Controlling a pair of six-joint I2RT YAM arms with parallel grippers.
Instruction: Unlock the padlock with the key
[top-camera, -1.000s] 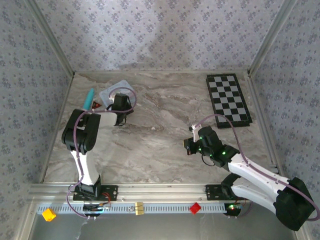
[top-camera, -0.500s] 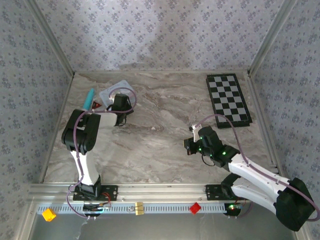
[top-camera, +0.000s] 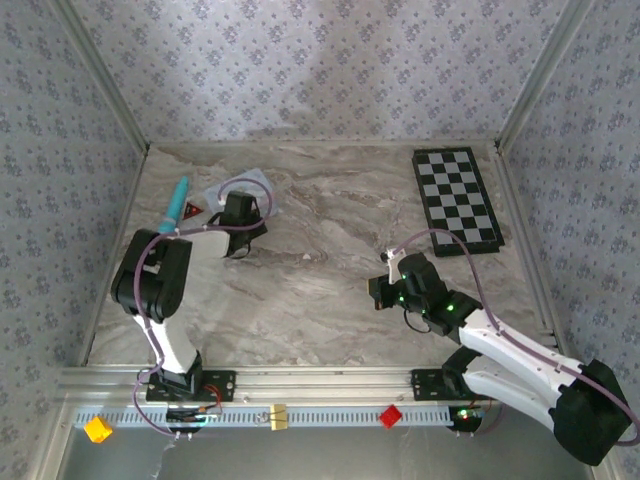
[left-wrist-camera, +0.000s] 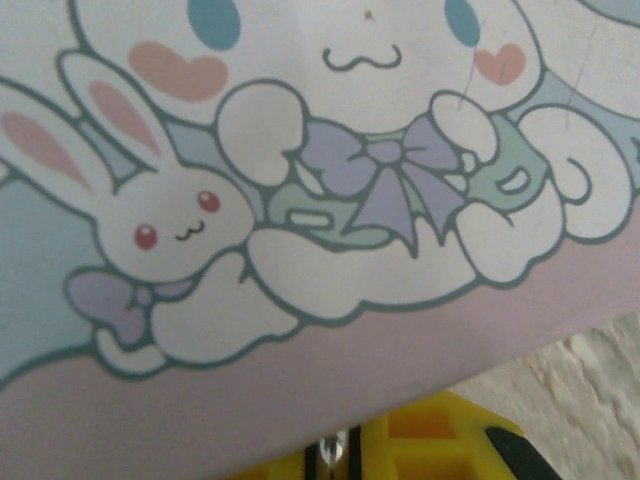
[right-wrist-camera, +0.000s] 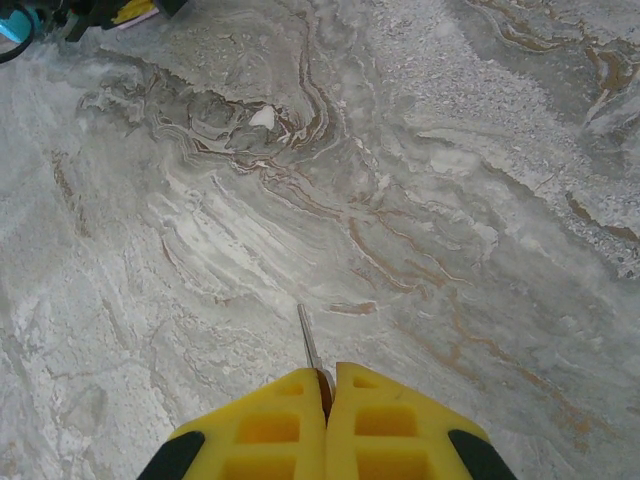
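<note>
The pale blue cartoon-printed tin (top-camera: 256, 184) lies at the back left, and its lid (left-wrist-camera: 330, 150) sits very close in the left wrist view. My left gripper (top-camera: 243, 206) is at the tin's near edge. Its yellow fingers (left-wrist-camera: 440, 440) are pressed together on a small silvery metal piece (left-wrist-camera: 333, 450). The black padlock body is hidden. My right gripper (top-camera: 384, 283) hovers over the marble at centre right, shut on the key (right-wrist-camera: 308, 342). The key's thin blade sticks forward from between the fingers (right-wrist-camera: 270, 420), above bare table.
A chessboard (top-camera: 457, 195) lies at the back right. A teal stick (top-camera: 176, 200) and a small dark red item (top-camera: 190, 211) rest left of the tin. Bare marble table (top-camera: 320, 250) separates the two arms.
The left arm's elbow has swung left and lower, and the tin has turned and shifted slightly right with the gripper. The right arm has barely moved.
</note>
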